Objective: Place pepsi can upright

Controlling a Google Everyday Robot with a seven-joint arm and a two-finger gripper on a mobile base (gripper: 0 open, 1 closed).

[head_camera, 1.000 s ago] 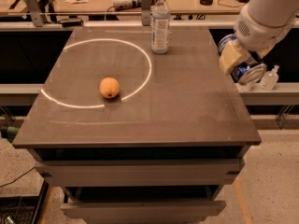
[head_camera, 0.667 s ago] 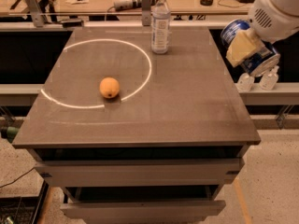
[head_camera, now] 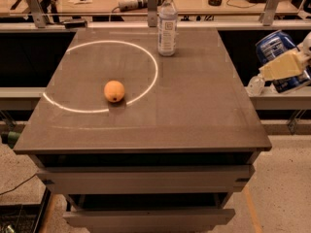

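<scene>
The pepsi can is blue with white markings and hangs tilted in the air just past the table's right edge, well above the height of the table top. My gripper is at the far right of the camera view, shut on the can, with a cream-coloured finger lying across the can's side. Most of the arm is out of view. The can touches nothing but the gripper.
The dark table bears a white painted circle. An orange lies on the circle's lower part. A tall clear water bottle stands upright near the table's far edge. A workbench with tools runs behind the table.
My gripper has carried the can to the right and a little up, away from the table's right edge. The arm has slid mostly out of view. The orange and bottle have not moved.
</scene>
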